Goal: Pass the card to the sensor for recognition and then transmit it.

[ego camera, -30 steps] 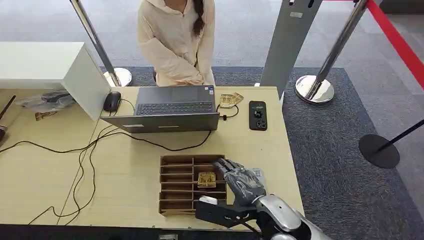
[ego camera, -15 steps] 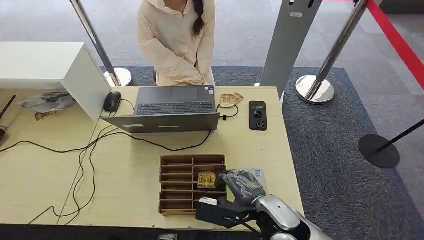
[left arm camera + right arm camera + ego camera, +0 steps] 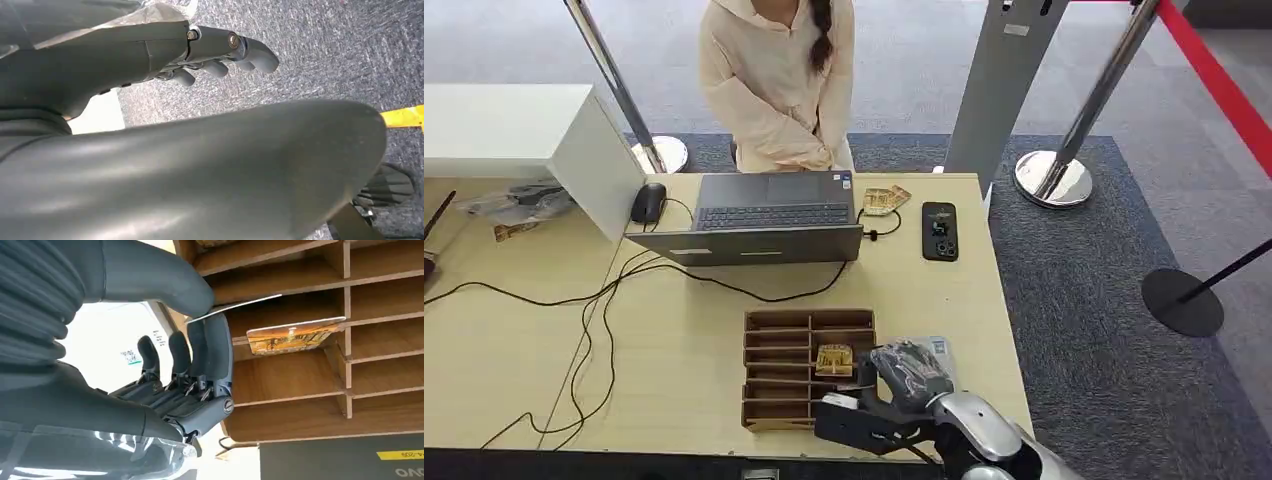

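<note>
Head view first: my right hand (image 3: 908,372) sits low at the near right of the worktop (image 3: 674,350), just beside the right edge of the wooden divider tray (image 3: 809,314). A printed card (image 3: 835,360) stands in one of the tray's right compartments. Far across the worktop are a laptop (image 3: 774,225) and a phone (image 3: 939,230).

Left wrist view: the left hand (image 3: 220,55) hangs over grey carpet, fingers loosely apart and holding nothing.

Right wrist view: the card (image 3: 235,307) shows edge-on as a thin pale strip, pinched between thumb and fingers (image 3: 216,340) just over the tray slots. As far as I can judge it is a firm pinch on one end, with most of the card free.

I expect the card to be light, stiff and slick. It could easily swivel or slide out, so I would hold it flat-faced near a short edge and leave the rest free for the sensor.

Small print and a coloured mark sit on a white sheet (image 3: 120,340) beside the hand, and a yellow sticker (image 3: 400,455) carries digits. I cannot read either.
</note>
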